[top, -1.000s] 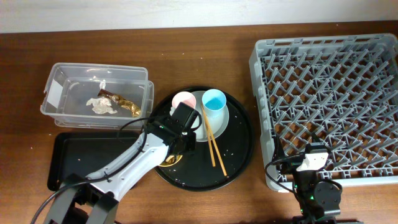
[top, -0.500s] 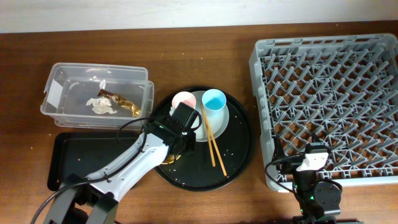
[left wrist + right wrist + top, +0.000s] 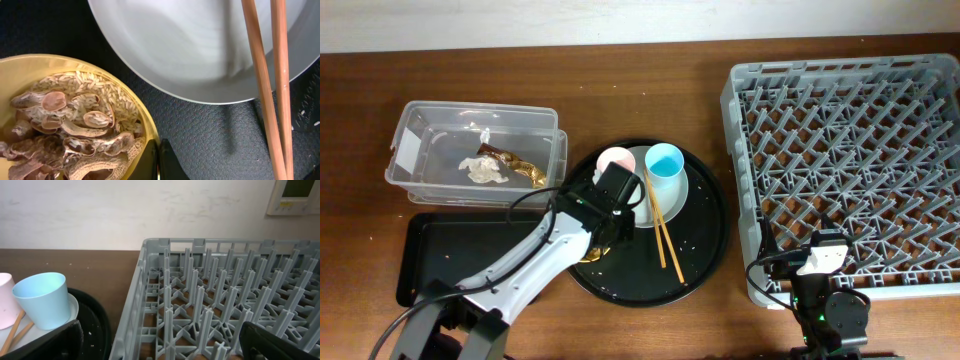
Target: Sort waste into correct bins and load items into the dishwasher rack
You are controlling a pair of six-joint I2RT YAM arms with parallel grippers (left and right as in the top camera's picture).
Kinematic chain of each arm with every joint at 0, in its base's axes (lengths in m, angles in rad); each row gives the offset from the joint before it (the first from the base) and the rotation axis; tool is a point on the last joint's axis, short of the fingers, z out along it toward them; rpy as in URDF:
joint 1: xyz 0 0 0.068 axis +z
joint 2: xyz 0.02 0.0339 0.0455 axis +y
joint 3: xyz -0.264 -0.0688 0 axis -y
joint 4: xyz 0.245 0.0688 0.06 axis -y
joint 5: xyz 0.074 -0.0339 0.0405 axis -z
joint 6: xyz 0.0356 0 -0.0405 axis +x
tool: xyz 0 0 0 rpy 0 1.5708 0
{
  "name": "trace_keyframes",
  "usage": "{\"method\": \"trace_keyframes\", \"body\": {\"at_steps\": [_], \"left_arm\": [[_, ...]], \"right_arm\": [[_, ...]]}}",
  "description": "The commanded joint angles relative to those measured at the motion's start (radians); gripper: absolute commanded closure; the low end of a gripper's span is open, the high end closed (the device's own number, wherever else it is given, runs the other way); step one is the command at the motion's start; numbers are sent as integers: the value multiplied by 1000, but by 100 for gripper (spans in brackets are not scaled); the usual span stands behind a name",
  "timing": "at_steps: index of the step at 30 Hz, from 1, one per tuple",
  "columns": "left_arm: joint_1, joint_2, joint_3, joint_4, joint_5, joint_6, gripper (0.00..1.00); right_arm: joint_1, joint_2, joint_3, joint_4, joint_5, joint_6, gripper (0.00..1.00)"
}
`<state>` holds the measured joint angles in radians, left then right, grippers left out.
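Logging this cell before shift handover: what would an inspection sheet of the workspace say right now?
Surface: brown wooden table, no spills seen.
Job's things: crumpled tissue and gold wrapper in clear tub; black rectangular tray looks empty; pink cup and blue cup on plate; chopsticks across its edge; yellow bowl holds food scraps; dishwasher rack empty.
Clutter: white specks on round black tray.
Grippers: left gripper shut on yellow bowl's rim; right gripper open, near rack.
Cables: black cables along arms.
Surroundings: pale wall.
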<state>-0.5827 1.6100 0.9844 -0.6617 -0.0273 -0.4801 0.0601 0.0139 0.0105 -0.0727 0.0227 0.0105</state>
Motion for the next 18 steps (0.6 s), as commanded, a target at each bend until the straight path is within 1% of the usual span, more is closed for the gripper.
{"method": "trace_keyframes", "body": {"at_steps": [1,6,15,18], "left_arm": [[3,-39,20,-6,5,2,100],[3,-119,20,-10,5,2,100],[3,-291,20,-85,35,2,100],[3,-314,20,-84,34,2,100]], "right_arm": [[5,-6,-5,-7,12,-3,2],[5,-6,-5,-7,12,-3,2],[5,-6,-5,-7,12,-3,2],[5,-6,-5,-7,12,-3,2]]}}
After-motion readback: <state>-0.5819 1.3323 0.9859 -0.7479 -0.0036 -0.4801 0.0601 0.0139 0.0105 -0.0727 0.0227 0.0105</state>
